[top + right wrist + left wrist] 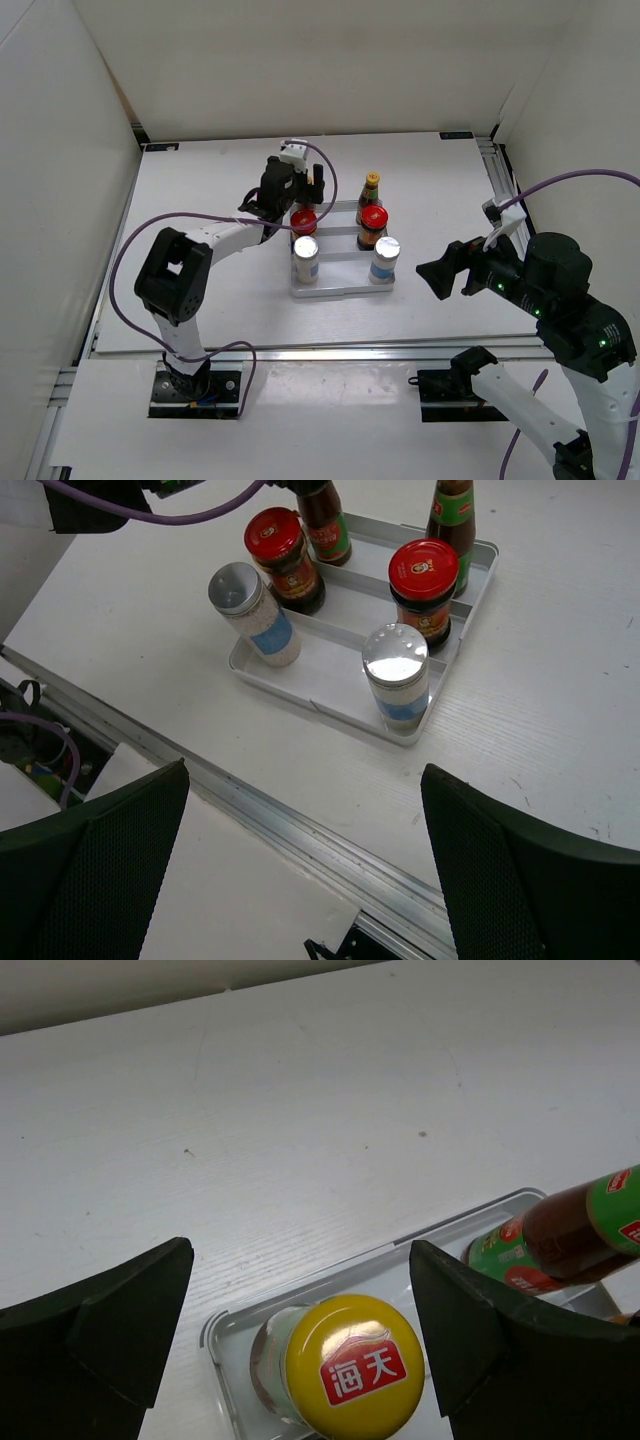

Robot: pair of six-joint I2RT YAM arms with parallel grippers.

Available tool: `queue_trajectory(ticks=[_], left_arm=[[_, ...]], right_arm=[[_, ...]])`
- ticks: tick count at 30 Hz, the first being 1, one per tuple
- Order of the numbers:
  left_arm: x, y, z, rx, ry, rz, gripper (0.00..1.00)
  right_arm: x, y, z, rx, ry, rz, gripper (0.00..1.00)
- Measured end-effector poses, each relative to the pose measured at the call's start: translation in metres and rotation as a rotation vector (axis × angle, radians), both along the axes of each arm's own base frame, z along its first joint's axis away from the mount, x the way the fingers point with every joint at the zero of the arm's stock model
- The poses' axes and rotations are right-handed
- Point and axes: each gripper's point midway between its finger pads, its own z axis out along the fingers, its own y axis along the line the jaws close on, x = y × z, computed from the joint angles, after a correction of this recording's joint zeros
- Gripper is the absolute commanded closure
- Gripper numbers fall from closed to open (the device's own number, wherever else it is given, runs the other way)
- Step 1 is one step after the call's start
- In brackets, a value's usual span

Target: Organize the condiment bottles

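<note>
Top view: six bottles (372, 225) in tray (340, 292), frame centre. L tool (314, 190) over tray's upper-left corner.
Left wrist: spread wide, straddling yellow cap (352, 1365), no contact. Risk: sideways drift topples that bottle.
Right wrist: R tool (305, 772) wide, empty.

The left arm (215, 240) stretches forward from its base and bends inward at the elbow, its wrist nearly level. The left gripper (312, 188) points nearly level with its jaws spread wide. The right arm (560, 290) is folded and held high, and the right gripper (440, 277) points leftward with its jaws wide apart.
</note>
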Motion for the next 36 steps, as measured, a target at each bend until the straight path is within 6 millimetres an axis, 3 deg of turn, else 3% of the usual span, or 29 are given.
queue_trajectory(ticks=[4, 8, 12, 15, 18, 20, 22, 24, 26, 29, 36], left_arm=[[0.003, 0.004, 0.009, 0.001, -0.027, 0.024, 0.00], [0.006, 0.011, 0.033, 0.013, -0.079, 0.052, 0.00], [0.010, 0.021, 0.086, 0.032, -0.177, 0.093, 0.00], [0.001, 0.036, 0.143, 0.037, -0.264, 0.125, 0.00], [-0.028, 0.061, 0.208, 0.013, -0.357, 0.166, 0.00], [-0.060, 0.083, 0.250, -0.017, -0.417, 0.195, 0.00], [-0.095, 0.109, 0.283, -0.053, -0.476, 0.229, 0.00], [-0.130, 0.136, 0.302, -0.080, -0.513, 0.271, 0.00], [-0.163, 0.163, 0.302, -0.084, -0.520, 0.315, 0.00], [-0.200, 0.193, 0.270, -0.056, -0.479, 0.359, 0.00], [-0.250, 0.218, 0.138, 0.029, -0.321, 0.329, 0.00]], right_arm=[[0.002, -0.003, 0.000, -0.004, 0.000, -0.022, 0.00], [0.007, -0.007, -0.004, -0.008, 0.011, -0.063, 0.00], [0.012, -0.011, -0.011, -0.016, 0.044, -0.110, 0.00], [0.020, -0.010, -0.021, -0.039, 0.092, -0.138, 0.00], [0.031, -0.009, -0.032, -0.068, 0.144, -0.168, 0.00], [0.036, -0.007, -0.041, -0.082, 0.166, -0.169, 0.00], [0.038, -0.006, -0.050, -0.097, 0.189, -0.169, 0.00], [0.040, -0.005, -0.053, -0.105, 0.201, -0.169, 0.00], [0.044, -0.003, -0.052, -0.103, 0.191, -0.171, 0.00], [0.052, 0.000, -0.049, -0.098, 0.176, -0.173, 0.00], [0.075, 0.011, -0.068, -0.124, 0.219, -0.186, 0.00]])
